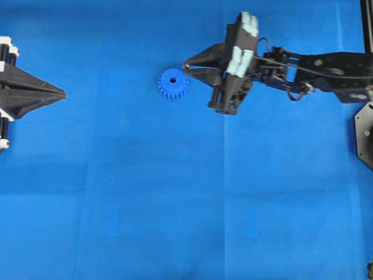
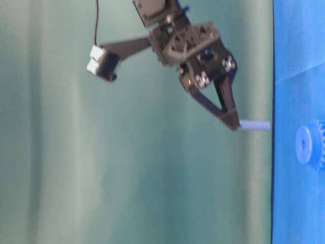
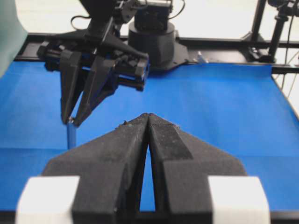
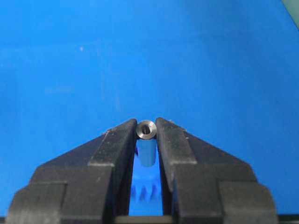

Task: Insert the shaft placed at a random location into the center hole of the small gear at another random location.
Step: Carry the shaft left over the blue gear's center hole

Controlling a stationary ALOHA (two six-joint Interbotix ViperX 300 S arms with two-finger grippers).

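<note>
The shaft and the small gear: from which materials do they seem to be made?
The shaft, held in the right pincer, looks like plastic: pale blue, with a dull shine on its end face. The small gear looks like moulded plastic: uniform bright blue, matte, with crisp teeth. Neither can be confirmed by sight.

The small gear (image 1: 173, 84) lies flat on the table cover (image 1: 175, 204), its center hole (image 1: 173, 80) facing up. Just to its right in the overhead view hangs the right gripper (image 1: 187, 64), the shaft (image 4: 146, 130) pinched upright between its tips (above the cover, beside the gear). The left gripper (image 1: 61, 93) sits well apart at the left edge.
</note>
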